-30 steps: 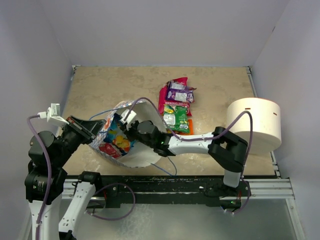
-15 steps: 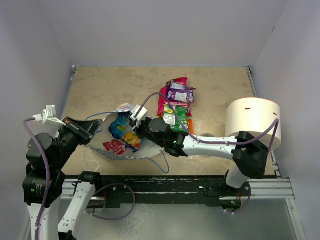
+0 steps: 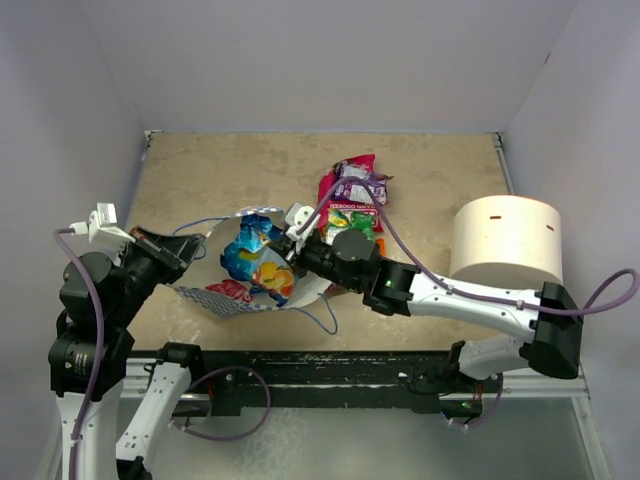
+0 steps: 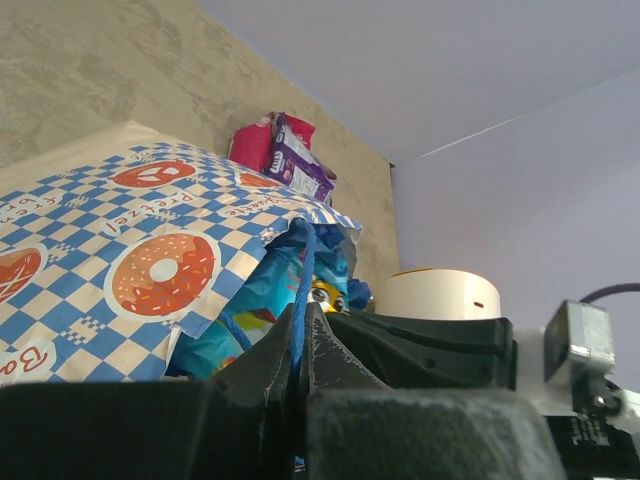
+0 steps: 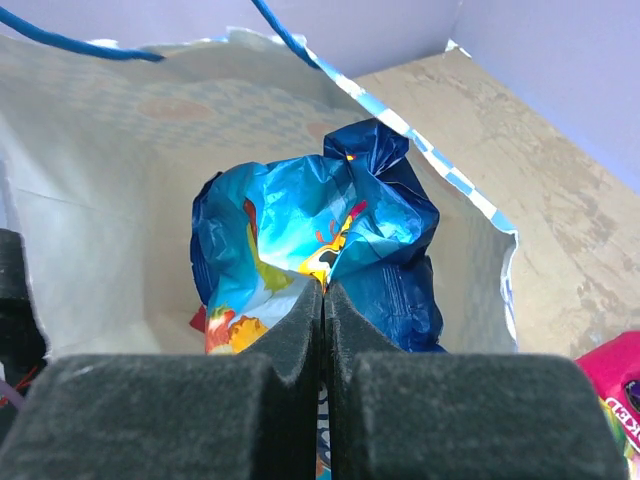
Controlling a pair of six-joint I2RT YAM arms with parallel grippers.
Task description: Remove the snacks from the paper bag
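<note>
The cord [image 4: 304, 260] of the paper bag [image 4: 150, 220] is pinched by the left gripper [image 4: 300, 325] as anchor; a blue packet [image 5: 310, 220] is clamped by the right gripper [image 5: 325, 290].

The mouth of the paper bag [image 3: 212, 299] is plugged by a crumpled blue packet [image 3: 255, 262] with the right gripper [image 5: 323, 290] clamped on it. On the bag's left side the way is barred by the left gripper [image 4: 300, 320], pinching a blue cord handle [image 4: 305, 265]. Right of the bag a pile of packets [image 3: 350, 205] lies close and a big white roll [image 3: 505, 248] stands farther off, while behind the bag the table [image 3: 230, 165] lies bare.
</note>
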